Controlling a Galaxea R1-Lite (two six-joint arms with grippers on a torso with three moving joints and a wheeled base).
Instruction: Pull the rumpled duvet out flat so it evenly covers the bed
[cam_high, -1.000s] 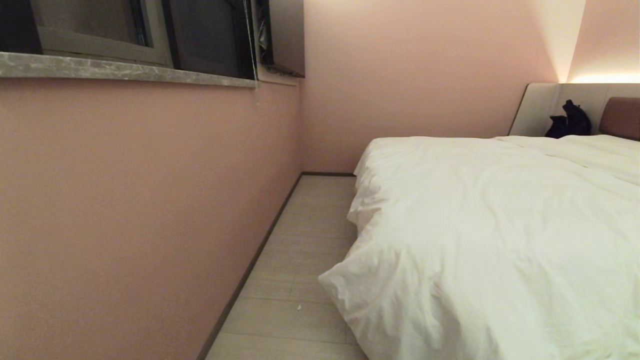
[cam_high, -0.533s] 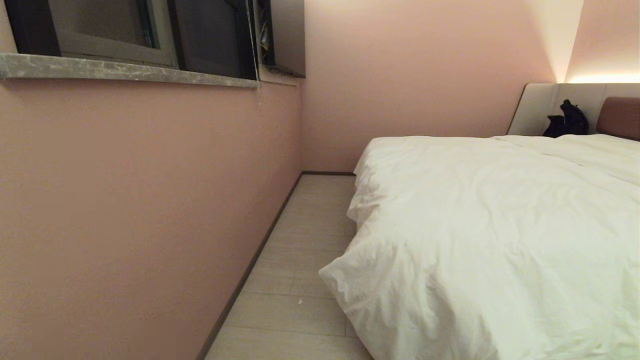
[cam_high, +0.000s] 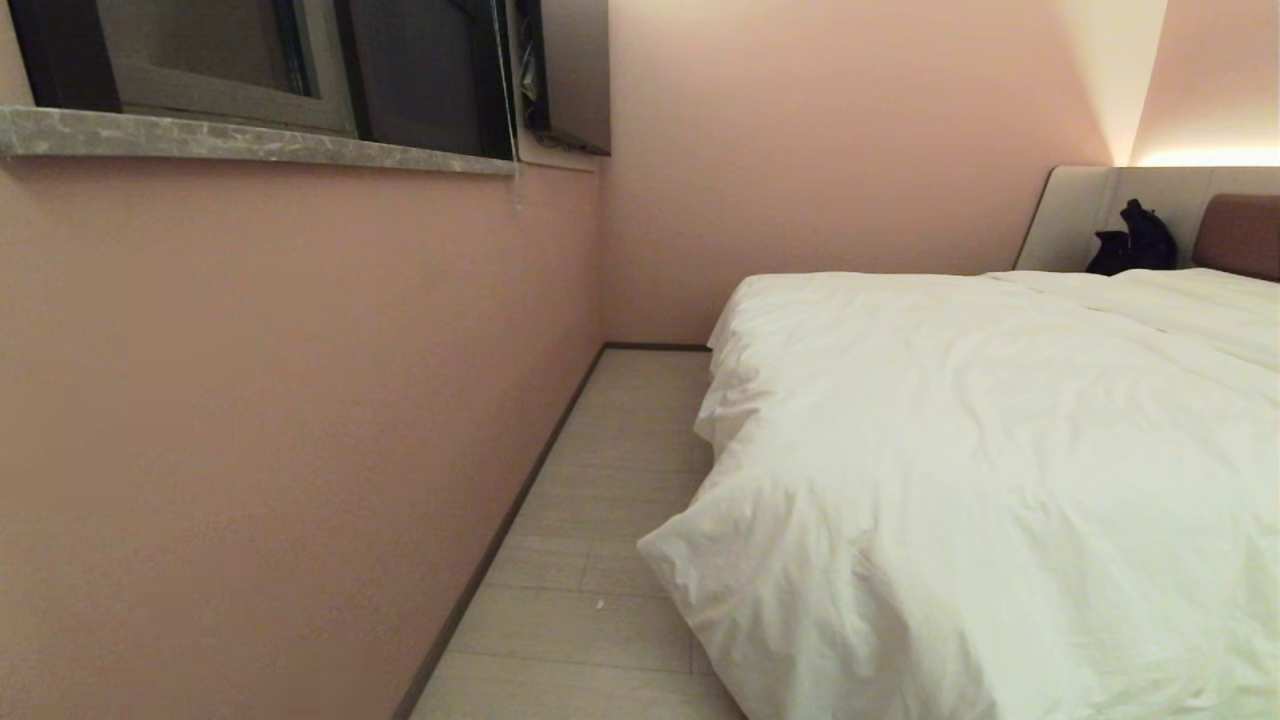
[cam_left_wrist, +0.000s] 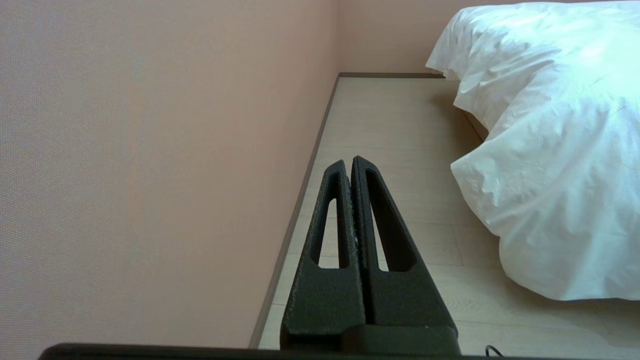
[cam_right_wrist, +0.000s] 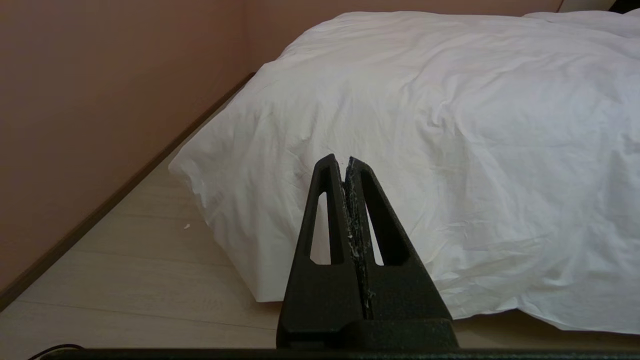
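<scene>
The puffy white duvet (cam_high: 980, 470) lies wrinkled over the bed, its near corner hanging down to the floor at the left side. The bed's grey-beige headboard (cam_high: 1085, 215) and reddish-brown padded section (cam_high: 1240, 235) show at the far right. Neither arm appears in the head view. In the left wrist view my left gripper (cam_left_wrist: 349, 161) is shut and empty, held over the floor strip with the duvet (cam_left_wrist: 555, 150) off to one side. My right gripper (cam_right_wrist: 339, 160) is shut and empty too, pointing at the hanging side of the duvet (cam_right_wrist: 450, 125), apart from it.
A pink wall (cam_high: 280, 420) with a stone window sill (cam_high: 250, 140) runs along the left, leaving a narrow strip of pale wood floor (cam_high: 600, 520) between wall and bed. A dark object (cam_high: 1135, 240) sits against the headboard.
The whole head view has shifted slightly, so the camera moved a little. The duvet and both grippers look unchanged.
</scene>
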